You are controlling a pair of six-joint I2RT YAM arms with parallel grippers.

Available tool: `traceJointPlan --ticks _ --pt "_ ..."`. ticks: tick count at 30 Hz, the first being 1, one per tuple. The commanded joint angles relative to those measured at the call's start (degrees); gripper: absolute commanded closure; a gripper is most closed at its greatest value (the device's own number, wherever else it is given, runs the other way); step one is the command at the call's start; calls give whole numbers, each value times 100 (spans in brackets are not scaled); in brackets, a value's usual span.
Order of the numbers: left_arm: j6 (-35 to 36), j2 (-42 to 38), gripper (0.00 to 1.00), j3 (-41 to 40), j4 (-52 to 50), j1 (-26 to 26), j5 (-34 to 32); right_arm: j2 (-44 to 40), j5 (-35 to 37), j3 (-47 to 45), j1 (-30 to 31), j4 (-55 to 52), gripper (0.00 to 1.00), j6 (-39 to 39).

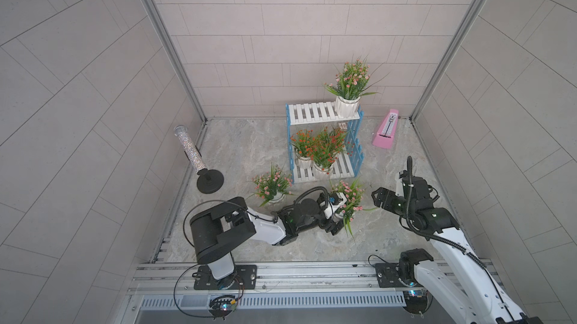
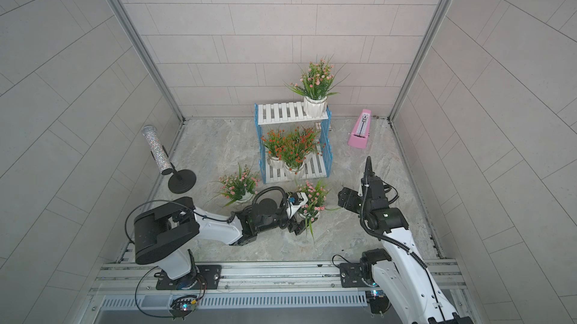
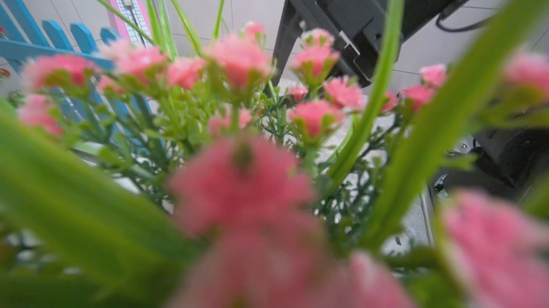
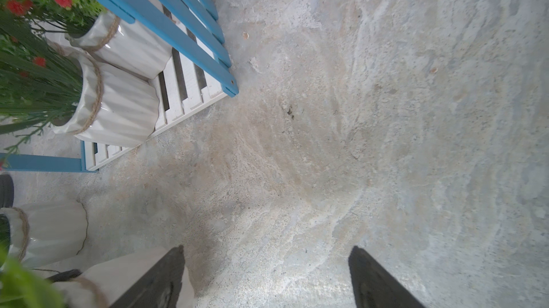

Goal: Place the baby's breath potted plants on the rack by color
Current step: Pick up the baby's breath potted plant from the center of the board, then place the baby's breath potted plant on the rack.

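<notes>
All told, counted three pink plants. Found the first pink plant (image 1: pixel 352 79) upright on the upper shelf of the rack (image 1: pixel 312 113), at its right end. Found the second pink plant (image 1: pixel 271 183) on the floor (image 1: pixel 249 144) near the rack's front left corner, and the third pink plant (image 1: pixel 348 193) just before its front edge. Saw the orange-red plants (image 1: pixel 321 147) crowded on the lower shelf. Caught the left gripper (image 1: pixel 336 213) straddling the third's pot; could not tell whether clamped. Noted the right gripper (image 4: pixel 266 248) spread wide over bare floor, holding nothing.

rack (image 1: pixel 312 112): white slats, blue sides | metronome (image 1: pixel 384 133): pink | pot (image 1: pixel 346 106): white, ribbed
</notes>
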Motion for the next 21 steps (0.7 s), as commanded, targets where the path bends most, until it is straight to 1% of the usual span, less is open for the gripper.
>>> traceJointPlan --ticks 1,4,7,11,13,16,21 --pt "212 -575 18 -6 145 -47 -334 -45 160 45 -12 -103 11 -27" --pt "268 -1033 18 45 -284 -70 -469 -32 179 36 -11 -78 11 -36" --pt "388 -1533 18 256 -1051 -64 -686 -14 183 38 -7 -55 11 -36" --pt "502 -2014 18 846 -2205 -59 -1164 -31 160 35 -12 -59 11 -36" --pt "554 -2153 17 1197 -2711 -33 -1443 -45 138 38 -15 -61 11 -34" --pt "689 -2255 17 1753 -3302 37 -1692 -63 94 28 -11 -57 11 -45" --pt "751 -2154 18 2603 -3891 448 -1770 -102 28 22 -10 -43 11 -31"
